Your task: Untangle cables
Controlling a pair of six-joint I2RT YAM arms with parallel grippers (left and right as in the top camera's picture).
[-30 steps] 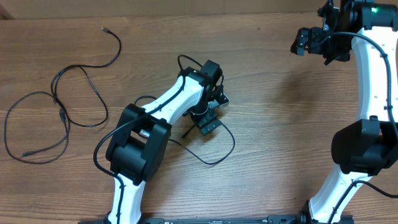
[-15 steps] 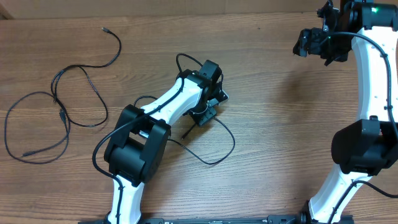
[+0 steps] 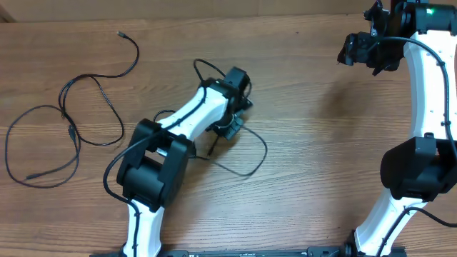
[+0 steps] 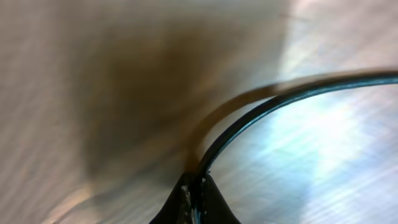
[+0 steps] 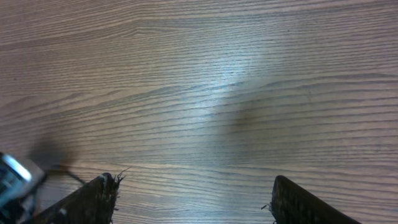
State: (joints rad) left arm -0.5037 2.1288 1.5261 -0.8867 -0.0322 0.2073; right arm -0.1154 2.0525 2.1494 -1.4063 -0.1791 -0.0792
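At the far left of your wooden table (image 3: pixel 321 178), 2 thin black cables (image 3: pixel 71 133) lie crossed in wide, slack loops, and 1 strand trails up toward the far edge and ends in a small plug (image 3: pixel 118 33). They sit close beside your left arm, well apart from your right arm.

In the middle, your left arm (image 3: pixel 193 114) reaches diagonally across the table, its left gripper (image 3: pixel 232 130) low over the wood and closed tight on a third, looped cable (image 3: pixel 265 151) that curves out to the right and back under the arm. The left wrist view shows the cord (image 4: pixel 298 94) coming out from between the pinched fingertips (image 4: pixel 183 202) and arcing right just above the grain.

At the far right, your right arm (image 3: pixel 428 78) stands tall along the table's edge. Its right gripper (image 3: pixel 348 50) hangs near the far right corner, well apart from every cable. In the right wrist view its fingers (image 5: pixel 93 198) stand wide, with only bare wood between them.
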